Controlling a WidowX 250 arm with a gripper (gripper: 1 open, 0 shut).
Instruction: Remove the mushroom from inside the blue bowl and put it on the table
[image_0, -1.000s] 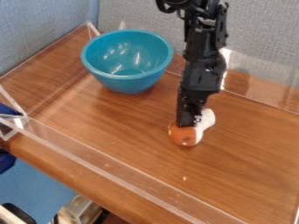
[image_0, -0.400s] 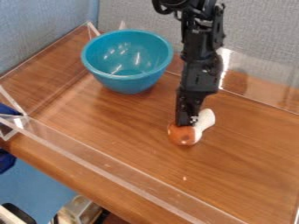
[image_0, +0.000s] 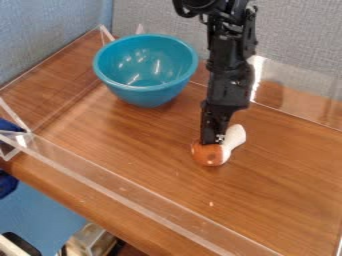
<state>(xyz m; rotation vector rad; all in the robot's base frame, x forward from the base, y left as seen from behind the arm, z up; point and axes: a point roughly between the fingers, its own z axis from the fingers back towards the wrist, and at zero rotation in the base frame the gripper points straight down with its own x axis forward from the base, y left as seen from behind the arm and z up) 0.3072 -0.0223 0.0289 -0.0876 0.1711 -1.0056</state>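
Note:
The mushroom (image_0: 210, 152), orange-brown cap and white stem, lies on its side on the table (image_0: 120, 135), right of centre. My gripper (image_0: 215, 137) points down onto it and is shut on the mushroom, which touches the wood. The blue bowl (image_0: 146, 69) stands at the back left, well apart from the gripper, with nothing visible inside it.
Low clear acrylic walls (image_0: 120, 185) edge the tabletop at the front, left and back. A blue object (image_0: 7, 135) sits at the left edge outside the wall. The black arm (image_0: 227, 50) rises above the mushroom.

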